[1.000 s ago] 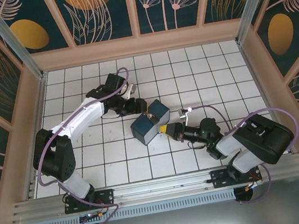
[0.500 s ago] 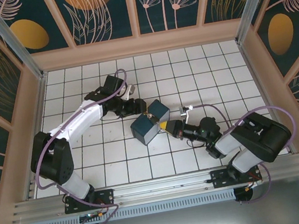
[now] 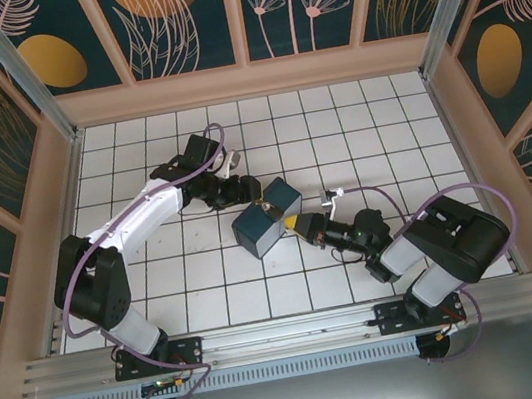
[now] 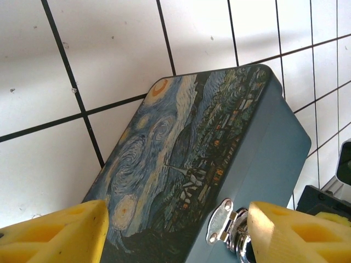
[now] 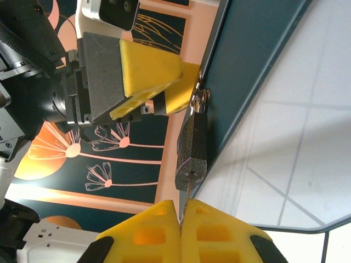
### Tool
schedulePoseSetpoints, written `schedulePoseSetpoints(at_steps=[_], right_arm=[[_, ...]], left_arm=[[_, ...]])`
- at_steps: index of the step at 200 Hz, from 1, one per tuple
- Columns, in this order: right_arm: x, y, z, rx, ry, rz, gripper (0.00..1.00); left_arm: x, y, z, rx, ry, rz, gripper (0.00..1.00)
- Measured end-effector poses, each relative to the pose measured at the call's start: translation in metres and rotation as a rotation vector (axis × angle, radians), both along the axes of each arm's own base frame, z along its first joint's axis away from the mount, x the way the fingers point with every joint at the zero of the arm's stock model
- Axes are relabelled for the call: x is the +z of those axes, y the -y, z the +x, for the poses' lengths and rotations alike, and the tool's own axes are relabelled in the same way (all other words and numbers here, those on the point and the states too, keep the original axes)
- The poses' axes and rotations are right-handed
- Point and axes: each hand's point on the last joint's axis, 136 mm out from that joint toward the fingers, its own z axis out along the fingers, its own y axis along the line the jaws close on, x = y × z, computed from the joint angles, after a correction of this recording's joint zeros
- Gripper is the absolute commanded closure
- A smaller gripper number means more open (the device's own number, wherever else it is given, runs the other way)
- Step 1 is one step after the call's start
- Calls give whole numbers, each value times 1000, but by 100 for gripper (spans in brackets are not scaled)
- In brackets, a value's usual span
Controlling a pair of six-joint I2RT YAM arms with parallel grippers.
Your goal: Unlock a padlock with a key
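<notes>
Now | right claw clenched on slim metallic key, tip at keyway of small dark brownish padlock | padlock hangs on blue swirl-print box, 4 o'clock side | left claw astride box from 11 o'clock, grip uncertain | seating and turn likely remain
</notes>
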Motion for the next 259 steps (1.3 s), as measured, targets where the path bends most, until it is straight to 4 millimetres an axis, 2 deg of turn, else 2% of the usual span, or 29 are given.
schedulePoseSetpoints(at_steps=[62,111,136,195,259], right_arm=[[1,-2,7,-22,-3,16,100],[2,-5,9,-19,2,20,100],[3,-6,9,-11,-2,22,100],[1,-7,13,-8,-33,25,100],[4,-12,20,30,31,-62,99]], left_arm=[[2,9,-8,-19,-17,-29,34],[2,14,-13,-39,-22,-39,42],[2,13,-12,-37,-18,-33,46],[-3,11,-11,-31,-9,-25,46],[-4,9,-9,-43,19,-12,49]])
